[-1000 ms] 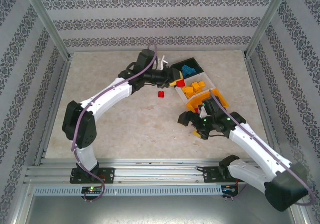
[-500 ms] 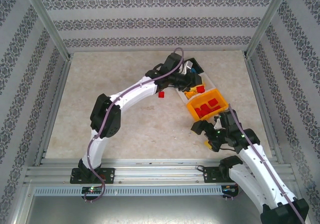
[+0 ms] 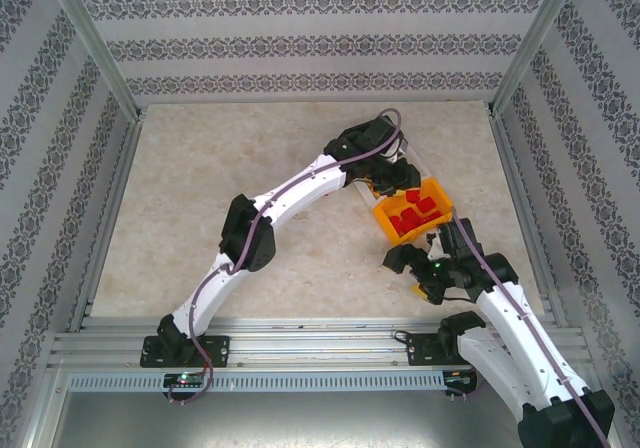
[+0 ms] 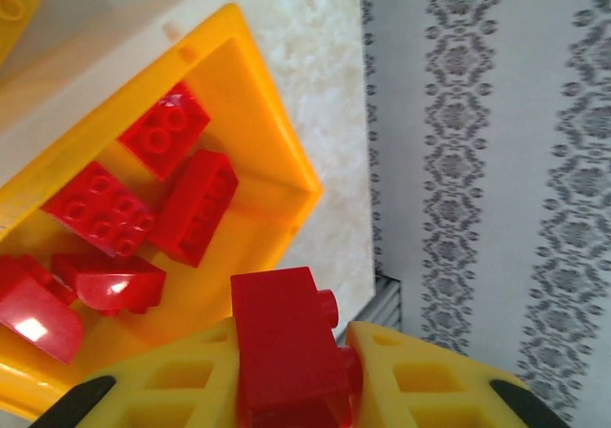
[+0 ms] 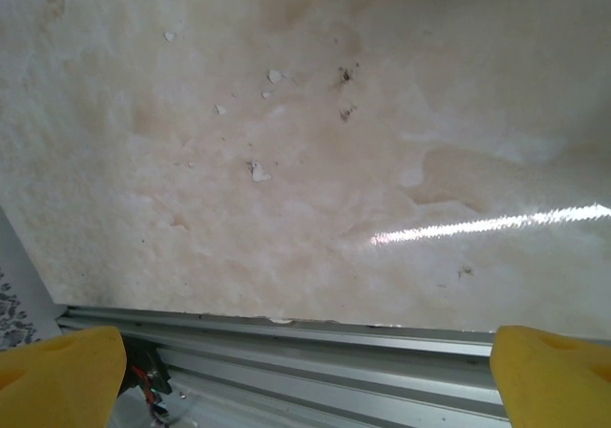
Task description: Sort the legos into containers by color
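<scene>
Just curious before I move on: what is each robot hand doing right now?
Left hand: closed on a small red studded plastic brick.
Right hand: open, holding nothing.

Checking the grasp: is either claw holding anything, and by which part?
The left claw pinches a small red studded plastic brick by its lower sides, top end sticking out. The right claw is open, holding nothing.

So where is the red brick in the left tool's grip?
Left wrist view, bottom centre: the red brick sits clamped in the left tool, at the edge of the orange bin holding other red bricks.
</scene>
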Available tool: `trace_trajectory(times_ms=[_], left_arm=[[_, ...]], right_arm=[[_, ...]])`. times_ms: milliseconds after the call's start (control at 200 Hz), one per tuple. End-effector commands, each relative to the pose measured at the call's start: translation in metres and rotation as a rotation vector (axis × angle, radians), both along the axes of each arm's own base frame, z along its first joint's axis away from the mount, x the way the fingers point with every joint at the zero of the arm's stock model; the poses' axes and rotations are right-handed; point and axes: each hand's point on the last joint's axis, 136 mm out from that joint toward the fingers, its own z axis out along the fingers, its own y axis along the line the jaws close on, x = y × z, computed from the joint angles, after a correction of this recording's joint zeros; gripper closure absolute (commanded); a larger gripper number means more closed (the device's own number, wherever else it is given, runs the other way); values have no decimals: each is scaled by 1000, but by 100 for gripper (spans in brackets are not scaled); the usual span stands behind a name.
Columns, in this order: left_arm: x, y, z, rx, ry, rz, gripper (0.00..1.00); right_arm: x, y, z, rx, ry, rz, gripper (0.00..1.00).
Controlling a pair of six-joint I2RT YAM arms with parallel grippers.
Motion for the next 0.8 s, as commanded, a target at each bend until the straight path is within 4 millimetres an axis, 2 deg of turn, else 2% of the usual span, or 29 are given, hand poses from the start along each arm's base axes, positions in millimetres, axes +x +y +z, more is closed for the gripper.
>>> trace_trajectory(times_ms=[0, 220, 400, 585, 794], left_arm=[[-9, 13, -26, 130, 23, -2, 71], [-9, 10, -43, 155, 40, 9, 71], [-5, 3, -43, 130, 39, 16, 70], [-3, -2, -44, 113, 36, 17, 64], [3, -13, -30, 53, -7, 10, 43]], right_arm=[[4, -5, 9, -68, -60, 52, 2], [16, -1, 21, -122, -108, 118, 2], [22, 1, 26, -165, -140, 171, 2], [27, 2, 30, -208, -160, 222, 2], [29, 2, 30, -235, -166, 250, 2]])
